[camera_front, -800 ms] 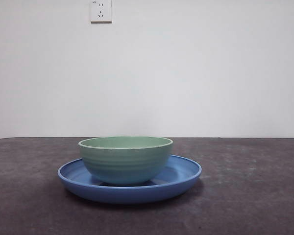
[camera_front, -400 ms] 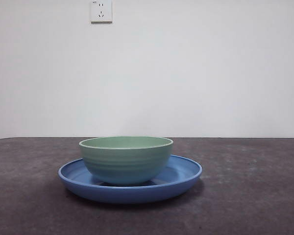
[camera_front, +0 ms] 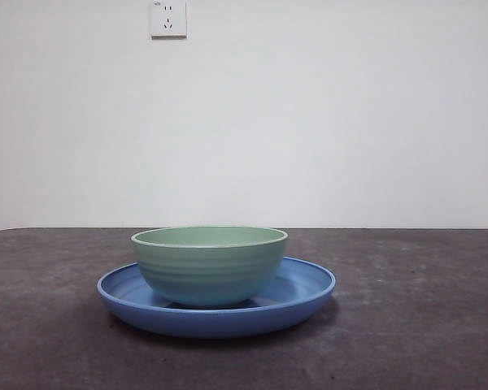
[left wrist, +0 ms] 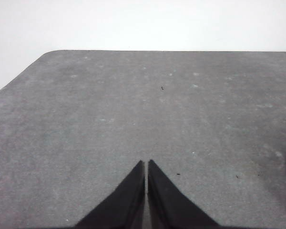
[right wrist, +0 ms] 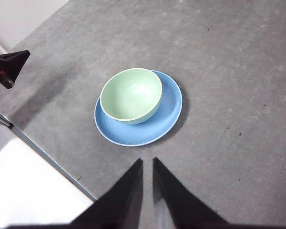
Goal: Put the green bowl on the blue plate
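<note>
Nothing has shifted over the last second: in the front view the blue plate (camera_front: 216, 313) lies nearest on the dark desk (camera_front: 423, 325), and the green bowl (camera_front: 209, 264) sits upright inside it, a little toward one side of the plate's floor rather than dead centre, exactly where it sat a second ago — no arm shows in that view at all. The right wrist view looks down from well above: the right gripper (right wrist: 148, 164) hangs clear of both dishes, its jaws nearly together with only a thin slit between them and nothing held. The left gripper (left wrist: 146, 165) is over bare desk away from the dishes (jaws pressed together, also holding nothing). Behind the desk stands a plain white wall with a socket (camera_front: 167, 18) high up. That stillness — bowl resting on plate, both grippers withdrawn — suggests the placing is done and nothing further is called for.
</note>
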Robot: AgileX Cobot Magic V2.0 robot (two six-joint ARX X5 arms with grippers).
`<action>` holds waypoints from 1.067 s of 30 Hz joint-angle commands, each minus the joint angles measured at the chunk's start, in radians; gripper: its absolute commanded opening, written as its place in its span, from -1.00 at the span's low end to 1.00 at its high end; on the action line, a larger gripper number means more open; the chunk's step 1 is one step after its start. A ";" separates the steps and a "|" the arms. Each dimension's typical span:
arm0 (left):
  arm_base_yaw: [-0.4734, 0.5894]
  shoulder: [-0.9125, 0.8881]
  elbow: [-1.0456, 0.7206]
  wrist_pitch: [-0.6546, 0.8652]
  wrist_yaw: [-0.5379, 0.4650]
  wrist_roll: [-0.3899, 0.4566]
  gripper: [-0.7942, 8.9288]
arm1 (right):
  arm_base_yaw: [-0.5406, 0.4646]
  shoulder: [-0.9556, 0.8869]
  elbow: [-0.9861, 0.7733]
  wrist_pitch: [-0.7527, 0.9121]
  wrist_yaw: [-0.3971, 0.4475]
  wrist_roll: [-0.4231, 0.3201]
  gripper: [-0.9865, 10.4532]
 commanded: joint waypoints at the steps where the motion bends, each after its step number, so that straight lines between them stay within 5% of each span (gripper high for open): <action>1: 0.001 -0.002 -0.020 -0.008 -0.005 0.008 -0.81 | 0.005 0.006 0.015 0.010 -0.002 -0.008 -0.77; 9: 0.001 -0.002 -0.020 -0.008 -0.005 0.008 -0.81 | -0.008 -0.013 0.015 0.009 0.008 -0.026 -0.77; 14: 0.001 -0.002 -0.020 -0.008 -0.005 0.008 -0.81 | -0.105 -0.078 -0.014 0.085 0.025 -0.176 -0.77; 24: 0.001 -0.002 -0.020 -0.008 -0.005 0.008 -0.81 | -0.313 -0.294 -0.459 0.739 0.032 -0.207 -0.77; 32: 0.001 -0.002 -0.020 -0.008 -0.005 0.008 -0.81 | -0.384 -0.438 -0.834 1.038 0.136 -0.152 -0.77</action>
